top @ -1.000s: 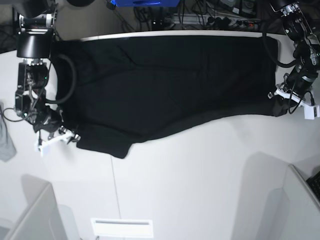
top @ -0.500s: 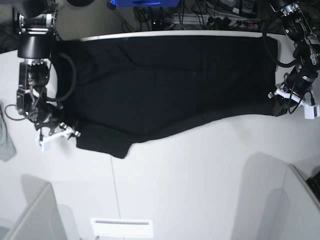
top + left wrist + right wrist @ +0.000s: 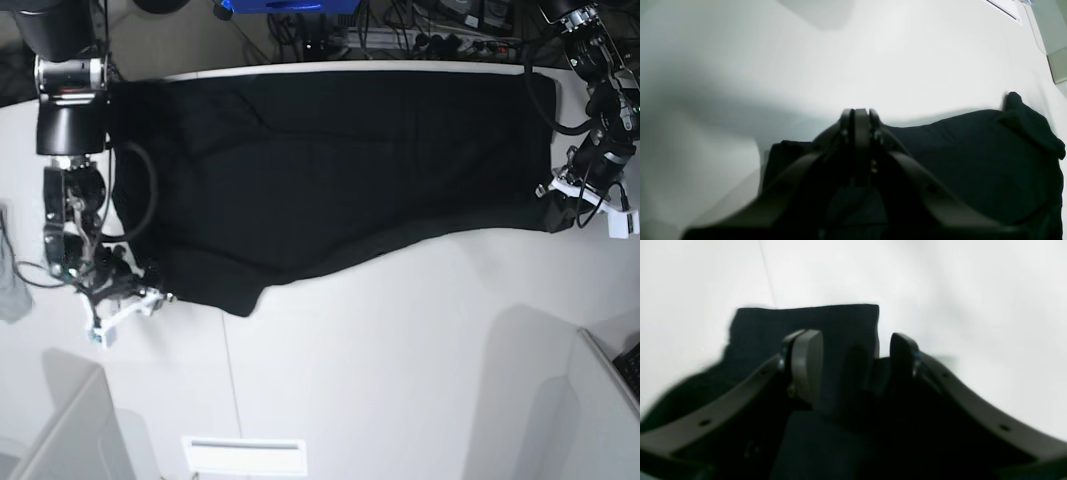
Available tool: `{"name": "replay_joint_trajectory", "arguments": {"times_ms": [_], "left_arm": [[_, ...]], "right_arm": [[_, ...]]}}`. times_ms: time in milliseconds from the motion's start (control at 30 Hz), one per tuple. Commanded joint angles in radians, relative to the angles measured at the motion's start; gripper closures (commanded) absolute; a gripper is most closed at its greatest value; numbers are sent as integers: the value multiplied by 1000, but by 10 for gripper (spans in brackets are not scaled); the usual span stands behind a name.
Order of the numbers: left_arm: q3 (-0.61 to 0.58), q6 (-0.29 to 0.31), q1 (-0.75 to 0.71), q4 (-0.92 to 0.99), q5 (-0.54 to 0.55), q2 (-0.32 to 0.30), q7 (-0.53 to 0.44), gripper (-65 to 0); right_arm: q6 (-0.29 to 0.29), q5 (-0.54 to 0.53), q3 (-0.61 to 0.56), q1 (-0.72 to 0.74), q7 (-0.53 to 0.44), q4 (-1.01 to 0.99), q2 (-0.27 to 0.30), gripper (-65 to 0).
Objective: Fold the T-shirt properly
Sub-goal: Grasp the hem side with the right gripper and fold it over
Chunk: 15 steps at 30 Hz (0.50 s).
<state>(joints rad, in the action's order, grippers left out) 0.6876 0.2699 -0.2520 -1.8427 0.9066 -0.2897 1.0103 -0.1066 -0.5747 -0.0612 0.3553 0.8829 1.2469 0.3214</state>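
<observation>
While the T-shirt [image 3: 340, 170] lies spread only partly flat across the far half of the table [image 3: 400, 380], the left gripper [image 3: 560, 205] is pressed together at its corner – whether cloth is pinched there I cannot tell. The right gripper [image 3: 853, 353] stands spread over the opposite corner. Next, I judge, it must close on that cloth – then both can lift for the fold.

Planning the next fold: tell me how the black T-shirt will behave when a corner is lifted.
The T-shirt will probably drape limply: it lies only partly flat, with soft creases and a wavy near edge. It likely drags rather than slides as one piece across the white table. The bunched corner by the shut left gripper suggests thin, light cloth that folds easily.
</observation>
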Motion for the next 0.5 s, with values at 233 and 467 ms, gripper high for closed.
{"name": "replay_joint_trajectory", "arguments": {"times_ms": [233,467], "left_arm": [[7,4,4,-15,-16,-19,-20,0],[7,4,6,-18,-76,-18,-20,0]], "right_arm": [[9,69,-25,139,-55,-209,-23,-300],[11,109,-27,156,-69,-256,-24,-300]]}}
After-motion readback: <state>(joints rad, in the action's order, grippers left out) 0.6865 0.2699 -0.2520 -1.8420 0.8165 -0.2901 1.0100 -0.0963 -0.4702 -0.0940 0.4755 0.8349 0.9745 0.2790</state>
